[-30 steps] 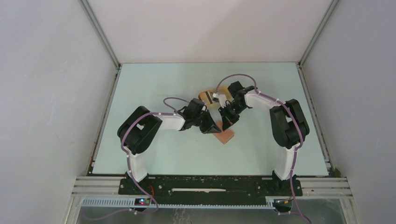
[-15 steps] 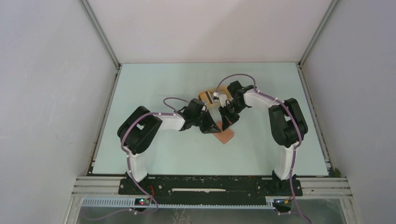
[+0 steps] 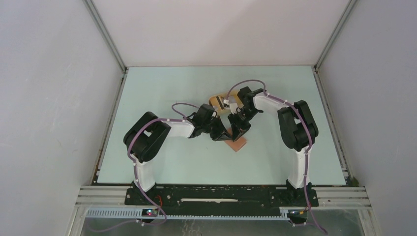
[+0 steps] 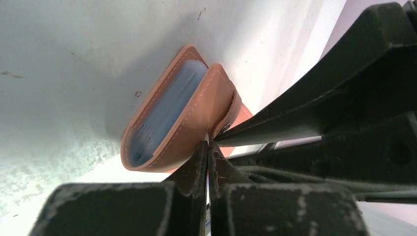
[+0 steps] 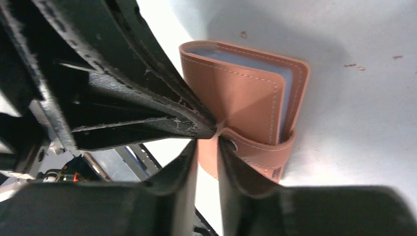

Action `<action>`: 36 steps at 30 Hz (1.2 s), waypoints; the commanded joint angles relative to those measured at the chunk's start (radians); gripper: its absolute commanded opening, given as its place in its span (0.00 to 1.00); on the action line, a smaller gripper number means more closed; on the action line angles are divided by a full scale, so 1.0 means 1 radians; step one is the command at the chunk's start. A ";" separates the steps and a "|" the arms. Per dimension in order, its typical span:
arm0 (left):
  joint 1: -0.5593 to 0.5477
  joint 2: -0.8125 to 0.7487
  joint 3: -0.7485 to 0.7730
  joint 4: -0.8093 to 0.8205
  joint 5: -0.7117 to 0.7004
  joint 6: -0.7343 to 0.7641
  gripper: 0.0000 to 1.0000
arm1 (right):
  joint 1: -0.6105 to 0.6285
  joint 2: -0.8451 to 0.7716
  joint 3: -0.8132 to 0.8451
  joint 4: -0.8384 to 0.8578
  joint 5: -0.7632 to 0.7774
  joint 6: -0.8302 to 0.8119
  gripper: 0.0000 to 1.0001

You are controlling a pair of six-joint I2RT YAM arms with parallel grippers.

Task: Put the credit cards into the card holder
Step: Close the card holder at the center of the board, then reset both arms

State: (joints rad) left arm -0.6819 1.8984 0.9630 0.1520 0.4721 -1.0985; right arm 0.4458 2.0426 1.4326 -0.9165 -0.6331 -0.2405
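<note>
Noting our card holder (image 5: 246, 93) lies between both arms: left jaws shut against it, right jaws slightly parted at its edge.

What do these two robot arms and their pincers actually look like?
Both the left arm and right arm have bulky black joints joined by white links, with a thin purple cable looped along each. The left gripper and right gripper have two flat, tapered black fingers, their edges scuffed whitish.
</note>
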 commanded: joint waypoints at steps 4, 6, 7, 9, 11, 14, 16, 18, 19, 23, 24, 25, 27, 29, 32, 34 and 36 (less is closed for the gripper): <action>0.005 0.037 -0.045 -0.039 -0.082 0.033 0.04 | -0.016 -0.079 -0.016 0.050 -0.174 -0.131 0.48; 0.007 0.032 -0.046 -0.039 -0.082 0.033 0.04 | -0.033 -0.127 -0.022 0.039 -0.223 -0.161 0.49; 0.008 0.029 -0.045 -0.039 -0.082 0.033 0.04 | -0.041 -0.146 -0.025 0.033 -0.239 -0.172 0.49; 0.011 0.021 -0.043 -0.039 -0.080 0.035 0.05 | -0.058 -0.176 -0.030 0.010 -0.269 -0.216 0.50; 0.014 0.005 -0.041 -0.039 -0.081 0.038 0.06 | -0.082 -0.202 -0.036 -0.009 -0.298 -0.246 0.49; 0.021 -0.028 -0.036 -0.048 -0.088 0.049 0.08 | -0.131 -0.236 -0.048 -0.021 -0.322 -0.277 0.49; 0.027 -0.063 -0.032 -0.061 -0.095 0.065 0.11 | -0.155 -0.261 -0.056 -0.019 -0.317 -0.291 0.49; 0.033 -0.101 -0.037 -0.065 -0.102 0.080 0.14 | -0.177 -0.283 -0.066 -0.014 -0.310 -0.298 0.49; 0.037 -0.122 -0.041 -0.067 -0.107 0.088 0.15 | -0.188 -0.296 -0.072 -0.012 -0.309 -0.303 0.49; 0.049 -0.237 -0.079 -0.071 -0.139 0.130 0.21 | -0.237 -0.365 -0.100 0.010 -0.290 -0.308 0.49; 0.053 -0.274 -0.095 -0.074 -0.156 0.144 0.22 | -0.251 -0.389 -0.107 0.018 -0.276 -0.307 0.49; 0.054 -0.315 -0.112 -0.076 -0.174 0.163 0.23 | -0.267 -0.414 -0.110 0.024 -0.257 -0.307 0.50; 0.060 -0.414 -0.146 -0.089 -0.222 0.207 0.26 | -0.305 -0.471 -0.113 0.036 -0.218 -0.303 0.52; 0.068 -0.529 -0.168 -0.123 -0.272 0.260 0.27 | -0.360 -0.539 -0.112 0.059 -0.172 -0.294 0.57; 0.095 -0.690 -0.160 -0.210 -0.318 0.356 0.29 | -0.414 -0.652 -0.095 0.084 -0.074 -0.288 0.69; 0.116 -0.819 -0.130 -0.307 -0.381 0.427 0.38 | -0.435 -0.700 -0.066 0.080 0.000 -0.287 0.81; 0.141 -0.917 -0.089 -0.387 -0.447 0.485 0.54 | -0.438 -0.733 -0.030 0.078 0.062 -0.278 0.94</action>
State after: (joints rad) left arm -0.5880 1.1709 0.8078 -0.0635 0.1844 -0.7925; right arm 0.0135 1.3926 1.3262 -0.8700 -0.7174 -0.5186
